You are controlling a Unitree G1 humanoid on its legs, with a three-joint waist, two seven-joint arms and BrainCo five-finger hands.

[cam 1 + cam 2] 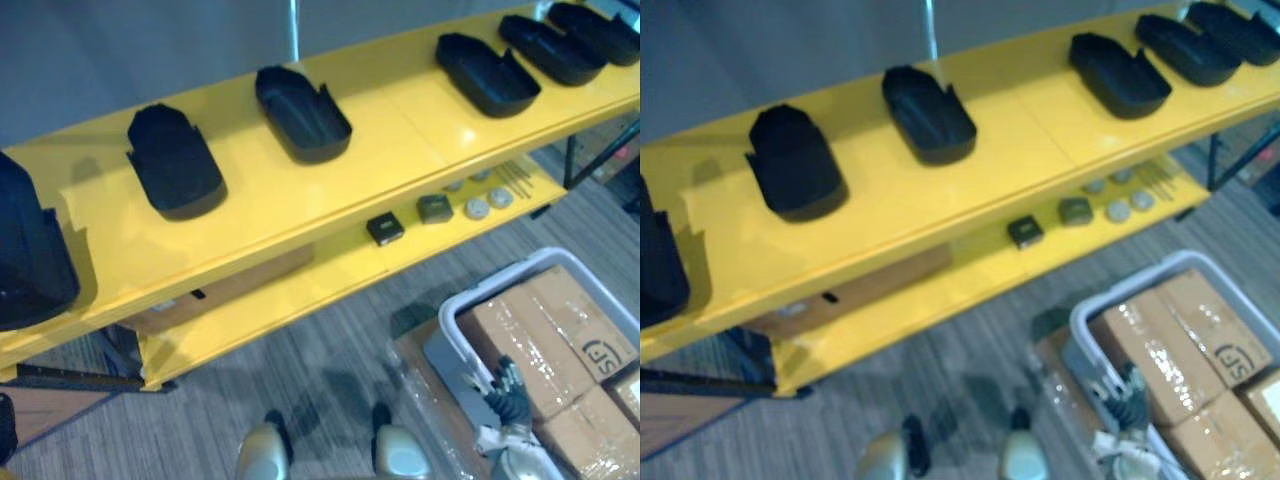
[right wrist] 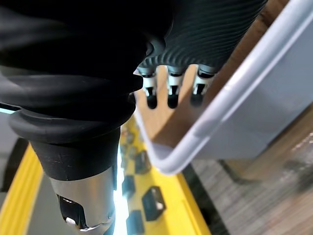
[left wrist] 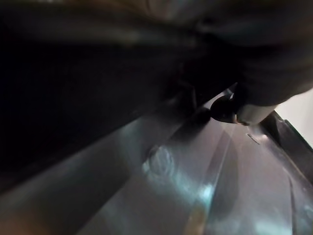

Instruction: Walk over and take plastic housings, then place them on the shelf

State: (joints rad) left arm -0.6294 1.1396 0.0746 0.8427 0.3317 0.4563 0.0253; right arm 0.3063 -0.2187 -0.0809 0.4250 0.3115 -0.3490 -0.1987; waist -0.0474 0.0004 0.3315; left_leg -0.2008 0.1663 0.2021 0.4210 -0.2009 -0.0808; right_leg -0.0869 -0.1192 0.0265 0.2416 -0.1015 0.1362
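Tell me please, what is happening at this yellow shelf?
The robot stands before the shelf. Five black housings lie along its top board; a sixth is at the left end, with the left hand close against it. The right hand hangs empty, fingers relaxed, beside a white bin of boxes.

Black plastic housings [image 1: 302, 112] lie spaced in a row along the top board of the yellow shelf [image 1: 400, 130], those from the middle rightward hollow side up, the leftmost housing [image 1: 25, 250] at the shelf's left end.
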